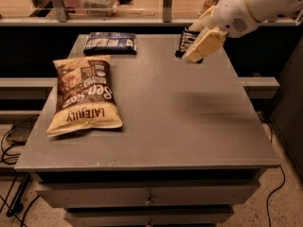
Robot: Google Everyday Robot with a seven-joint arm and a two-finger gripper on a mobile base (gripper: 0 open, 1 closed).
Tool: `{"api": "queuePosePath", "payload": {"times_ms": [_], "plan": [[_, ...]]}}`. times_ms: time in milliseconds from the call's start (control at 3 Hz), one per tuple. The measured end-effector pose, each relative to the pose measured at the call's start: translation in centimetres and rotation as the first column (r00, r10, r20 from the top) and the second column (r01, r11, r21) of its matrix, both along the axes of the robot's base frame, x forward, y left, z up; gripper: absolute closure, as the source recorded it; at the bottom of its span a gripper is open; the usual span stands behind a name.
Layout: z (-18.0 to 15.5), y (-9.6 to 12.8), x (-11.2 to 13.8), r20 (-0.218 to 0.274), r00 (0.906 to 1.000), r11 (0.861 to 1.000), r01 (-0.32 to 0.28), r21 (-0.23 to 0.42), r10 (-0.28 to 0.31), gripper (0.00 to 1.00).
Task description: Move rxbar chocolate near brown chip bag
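The brown chip bag (84,96) lies flat on the left of the grey table (189,126), its tan "LATE JULY" end toward the front. My gripper (195,45) hangs above the table's back right part, shut on the rxbar chocolate (186,40), a small black wrapper with white lettering held between the cream fingers (204,45). The bar is lifted off the table surface and is well to the right of the chip bag.
A dark blue packet (111,42) lies at the table's back left edge. A shelf rail with containers runs behind the table. Drawers sit under the tabletop; cables lie on the floor at left and right.
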State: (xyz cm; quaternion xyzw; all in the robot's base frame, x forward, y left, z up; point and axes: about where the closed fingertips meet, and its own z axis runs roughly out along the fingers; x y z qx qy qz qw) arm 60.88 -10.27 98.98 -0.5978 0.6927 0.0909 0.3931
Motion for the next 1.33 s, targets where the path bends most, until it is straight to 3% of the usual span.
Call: {"api": "queuePosePath", "payload": {"times_ms": [333,667,1000,1333], "plan": [[-1.2,3.5,-0.8,-0.027,0.9965,0.996,-0.077,0.053,0.079,1.0],[-2.4,9.9,-2.5,-0.046,0.9776,0.972,-0.198,0.128,0.206,1.0],[-4.5,15.0,-3.9,-0.084,0.9579,0.948,-0.255,0.192,0.275,0.83],[-8.3,18.5,-4.5,-0.147,0.9478,0.941,-0.245,0.234,0.283,0.51]]}}
